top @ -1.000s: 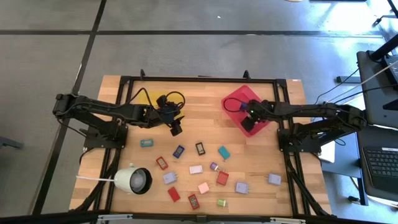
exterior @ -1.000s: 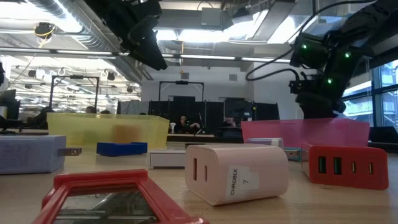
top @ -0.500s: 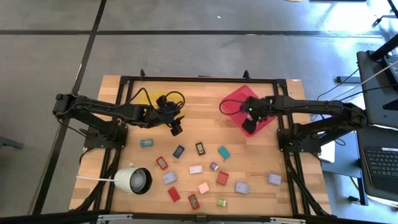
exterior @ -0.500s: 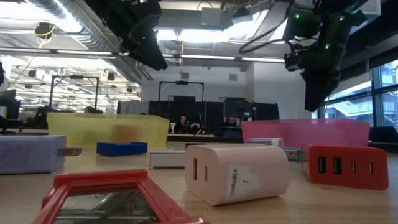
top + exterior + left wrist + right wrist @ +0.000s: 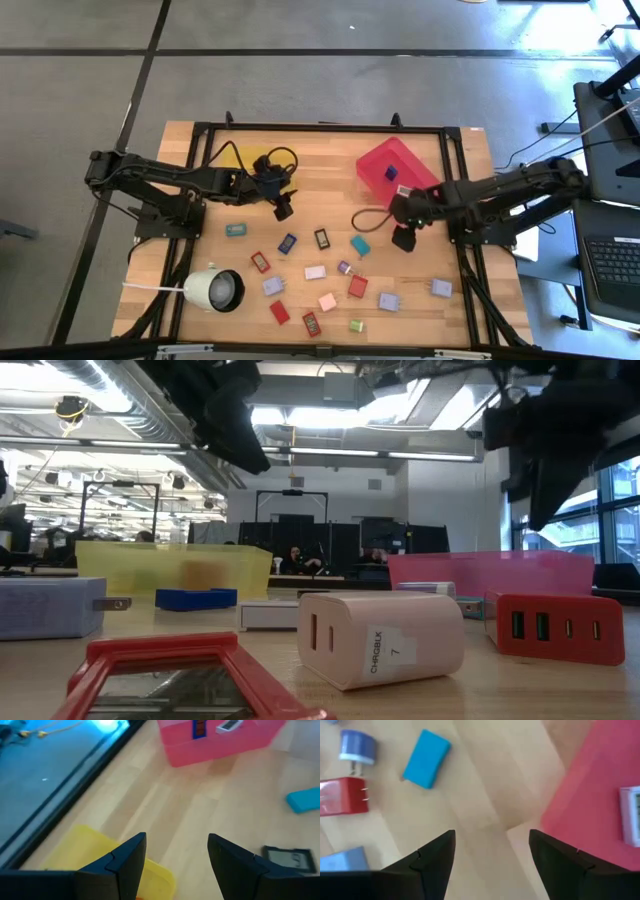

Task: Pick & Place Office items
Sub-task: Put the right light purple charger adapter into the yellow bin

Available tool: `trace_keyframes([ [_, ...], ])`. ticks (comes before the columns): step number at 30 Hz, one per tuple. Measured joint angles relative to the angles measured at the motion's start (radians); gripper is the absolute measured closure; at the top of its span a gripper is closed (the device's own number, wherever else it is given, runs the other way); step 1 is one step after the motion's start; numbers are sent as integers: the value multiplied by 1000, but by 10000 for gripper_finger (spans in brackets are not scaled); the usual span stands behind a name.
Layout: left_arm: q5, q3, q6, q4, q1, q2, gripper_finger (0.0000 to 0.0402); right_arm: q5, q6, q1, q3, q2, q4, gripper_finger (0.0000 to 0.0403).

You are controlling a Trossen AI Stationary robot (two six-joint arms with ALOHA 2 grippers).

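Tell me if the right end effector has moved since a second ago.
Yes. In the high view the right end effector has left its spot over the red tray and now hangs over bare table beside it, nearer the teal block.

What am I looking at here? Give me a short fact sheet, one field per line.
Setting: wooden table with two robot arms
Left gripper: open, empty, beside the yellow tray
Right gripper: open, empty, above bare wood just off the red tray
In the red tray: a blue block and a white block
Loose on the table: many small coloured blocks, among them a teal block
Other: white round lamp-like object
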Motion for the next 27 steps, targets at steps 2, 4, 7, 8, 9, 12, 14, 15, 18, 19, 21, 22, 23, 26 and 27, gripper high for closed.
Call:
trace_keyframes([
  [2, 40, 0, -19, 0, 0, 0, 192, 9, 33, 51, 0, 0, 6, 150],
  [4, 85, 0, -41, 0, 0, 0, 192, 1, 70, 101, 0, 0, 5, 151],
  [7, 141, 0, -67, 0, 0, 0, 192, -40, 129, 179, 0, 0, 4, 151],
  [8, 153, 0, -71, 0, 0, 0, 192, -60, 158, 206, 0, 0, 4, 151],
  [9, 162, 0, -77, 0, 0, 0, 192, -79, 198, 235, 0, 0, 4, 151],
  [12, 171, 0, -98, 0, -2, 0, 192, -128, 344, 316, 0, 0, 2, 151],
  [14, 171, 0, -104, 0, -6, 0, 192, -141, 448, 369, 0, 0, -9, 151],
  [15, 170, 0, -104, 0, -8, 0, 192, -149, 497, 395, 0, 0, -17, 151],
  [18, 169, 0, -104, 0, -17, 0, 192, -155, 594, 462, 0, 1, -58, 151],
  [19, 167, 0, -104, 0, -20, 0, 192, -156, 611, 479, -2, 4, -67, 151],
  [21, 167, 0, -104, 0, -23, 0, 192, -167, 634, 507, -14, 6, -66, 151],
  [22, 167, 0, -103, 0, -27, 0, 192, -186, 646, 520, -24, 6, -61, 151],
  [23, 167, 0, -104, 0, -29, 0, 192, -213, 657, 530, -32, 9, -55, 151],
  [26, 166, 0, -104, 0, -38, 0, 192, -269, 709, 557, -51, 17, -51, 150],
  [27, 166, 0, -103, 0, -42, 0, 192, -267, 735, 567, -55, 20, -51, 147],
])
